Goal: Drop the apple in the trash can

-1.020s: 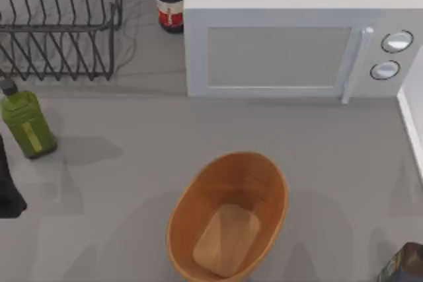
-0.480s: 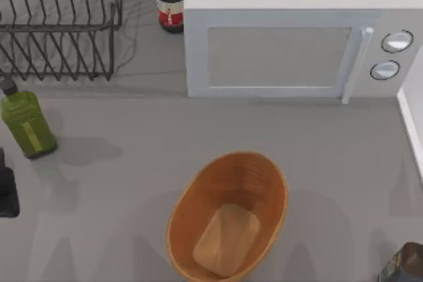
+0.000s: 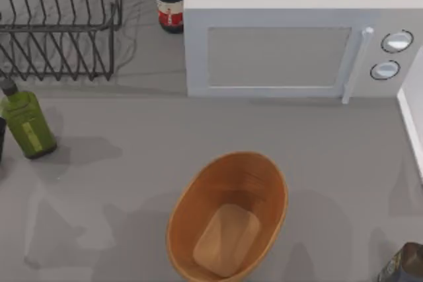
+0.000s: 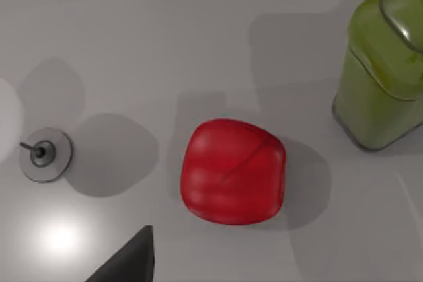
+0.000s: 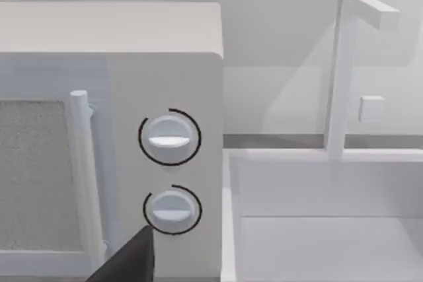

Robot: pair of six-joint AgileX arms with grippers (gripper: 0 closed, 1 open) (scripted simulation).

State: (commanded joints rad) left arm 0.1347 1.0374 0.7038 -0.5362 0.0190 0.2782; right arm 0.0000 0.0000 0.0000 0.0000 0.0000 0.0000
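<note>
Because your left hand hangs above the apple beside the olive-oil bottle, descend; I cannot tell its spread.

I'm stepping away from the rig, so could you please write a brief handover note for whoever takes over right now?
Left claw: at the table's left edge, looking down on the apple; nothing held as far as can be seen, finger state not readable.
Right claw: parked at the right side, facing the microwave and the sink.
Apple: lying on the table beside the green bottle, not grasped.
Trash can: front centre of the table, nothing inside.
Done: left arm lined up over the apple.
Left: grasp, carry to the trash can, drop.
</note>
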